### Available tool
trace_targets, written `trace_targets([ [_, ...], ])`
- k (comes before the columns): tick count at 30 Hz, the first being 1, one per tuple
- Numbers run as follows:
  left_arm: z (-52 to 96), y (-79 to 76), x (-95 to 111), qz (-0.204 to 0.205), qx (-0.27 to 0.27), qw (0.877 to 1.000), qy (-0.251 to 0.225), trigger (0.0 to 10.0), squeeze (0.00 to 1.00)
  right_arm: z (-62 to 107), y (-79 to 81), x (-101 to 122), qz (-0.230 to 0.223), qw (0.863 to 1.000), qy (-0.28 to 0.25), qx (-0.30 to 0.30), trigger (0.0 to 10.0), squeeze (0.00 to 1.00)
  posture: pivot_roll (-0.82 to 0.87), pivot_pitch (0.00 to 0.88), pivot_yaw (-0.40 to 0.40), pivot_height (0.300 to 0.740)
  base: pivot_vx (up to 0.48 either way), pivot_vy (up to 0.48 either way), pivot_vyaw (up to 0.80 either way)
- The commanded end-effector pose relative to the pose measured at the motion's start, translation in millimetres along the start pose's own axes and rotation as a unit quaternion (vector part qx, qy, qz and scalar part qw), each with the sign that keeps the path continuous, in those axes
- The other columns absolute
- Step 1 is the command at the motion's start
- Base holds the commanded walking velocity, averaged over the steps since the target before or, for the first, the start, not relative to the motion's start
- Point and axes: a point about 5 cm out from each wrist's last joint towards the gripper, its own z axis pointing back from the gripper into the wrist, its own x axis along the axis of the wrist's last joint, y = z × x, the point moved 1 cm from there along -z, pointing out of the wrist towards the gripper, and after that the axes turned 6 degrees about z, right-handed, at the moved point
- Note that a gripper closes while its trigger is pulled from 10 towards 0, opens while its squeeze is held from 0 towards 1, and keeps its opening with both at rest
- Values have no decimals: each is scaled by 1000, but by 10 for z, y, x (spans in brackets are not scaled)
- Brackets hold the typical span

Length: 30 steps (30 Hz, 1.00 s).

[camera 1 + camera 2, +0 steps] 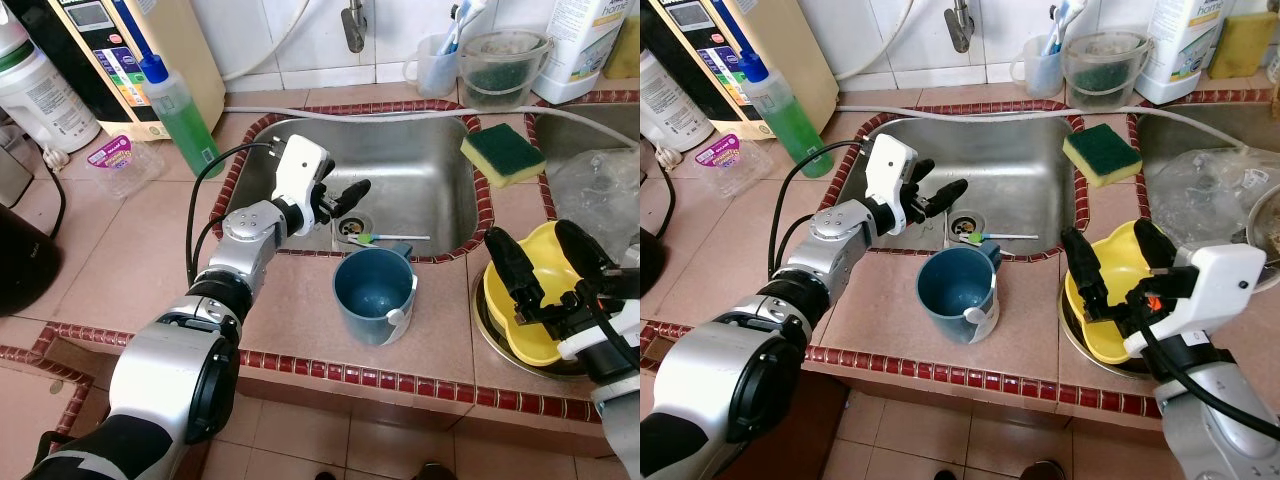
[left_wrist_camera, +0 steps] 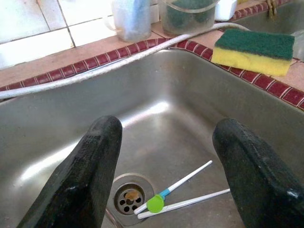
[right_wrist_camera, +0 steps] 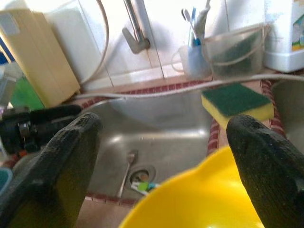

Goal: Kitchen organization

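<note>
— Where are the claws?
— Left claw (image 1: 345,195) hangs spread over the sink (image 1: 420,150); right claw (image 1: 545,268) is spread above a yellow bowl (image 1: 530,300) on the counter (image 1: 130,260).
— The blue cup (image 1: 372,295)?
— Upright beside the sink.

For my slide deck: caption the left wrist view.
Open left gripper hovering over the steel sink, above two white sticks lying by the drain.
</note>
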Motion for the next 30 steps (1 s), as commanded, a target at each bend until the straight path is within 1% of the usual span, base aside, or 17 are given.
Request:
trace_targets([
  [1,33,69,55,-4,5,1000,-9,10000,0,-14,15,19,-13,1000,-14,0,10000,0,-339,202,231,740,0,0,0],
  [6,64,145,124,14,34,998,-42,10000,0,-79,-16,-31,-23,1000,-20,-6,10000,0,-307,165,209,740,0,0,0],
  [7,66,148,129,15,37,998,-46,10000,0,-92,-20,-39,-24,999,-22,-8,10000,0,-305,163,208,740,0,0,0],
  [9,96,175,144,15,42,997,-60,10000,0,-176,5,-44,-34,999,-35,-6,10000,0,-287,150,194,740,0,0,0],
  [10,96,175,144,15,42,997,-60,10000,0,-176,5,-44,-34,999,-35,-6,10000,0,-287,150,194,740,0,0,0],
  [11,133,218,192,11,49,996,-79,10000,0,-254,10,-24,-43,998,-50,-6,10000,0,-276,144,184,740,0,0,0],
  [16,168,261,242,13,61,993,-99,10000,0,-316,-11,0,-51,997,-65,-9,10000,0,-264,139,179,740,0,0,0],
  [18,205,302,266,11,72,991,-111,10000,0,-354,-17,22,-55,995,-76,-14,10000,0,-260,135,177,740,0,0,0],
  [20,275,364,286,12,90,988,-128,10000,0,-410,-30,43,-62,994,-90,-21,10000,0,-244,126,170,740,0,0,0],
  [24,355,405,294,-1,101,985,-139,10000,0,-481,-33,22,-66,993,-96,-25,10000,0,-224,115,159,740,0,0,0],
  [29,440,474,318,0,112,983,-147,10000,0,-562,-9,-6,-71,992,-99,-20,10000,0,-208,100,146,740,0,0,0],
  [30,465,492,331,-7,116,982,-149,10000,0,-577,-5,-2,-73,992,-100,-19,10000,0,-202,94,140,740,0,0,0],
])
